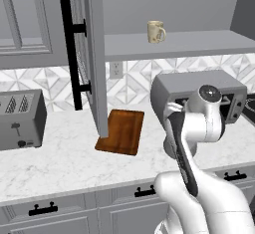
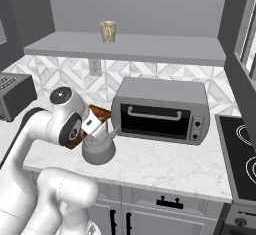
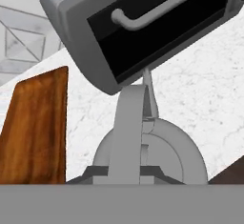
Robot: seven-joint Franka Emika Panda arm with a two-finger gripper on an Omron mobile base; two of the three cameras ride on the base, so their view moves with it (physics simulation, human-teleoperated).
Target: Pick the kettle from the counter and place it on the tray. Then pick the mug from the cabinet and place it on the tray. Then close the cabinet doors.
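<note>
1. Looking at the tray [image 1: 121, 131], I see it bare on the counter [image 1: 60, 161], so nothing is placed yet.
2. I find the kettle [image 2: 99, 149] on the marble in front of the toaster oven [image 2: 160, 110], near the tray, with the gripper [image 2: 95, 129] right over its handle [image 3: 129, 127].
3. I cannot tell if the fingers are clenched on the handle; it probably sits between them.
4. I see the mug [image 1: 156, 31] on the cabinet shelf [image 1: 179, 44].
5. I see both cabinet doors [image 1: 92, 54] standing open; closing is left.
</note>
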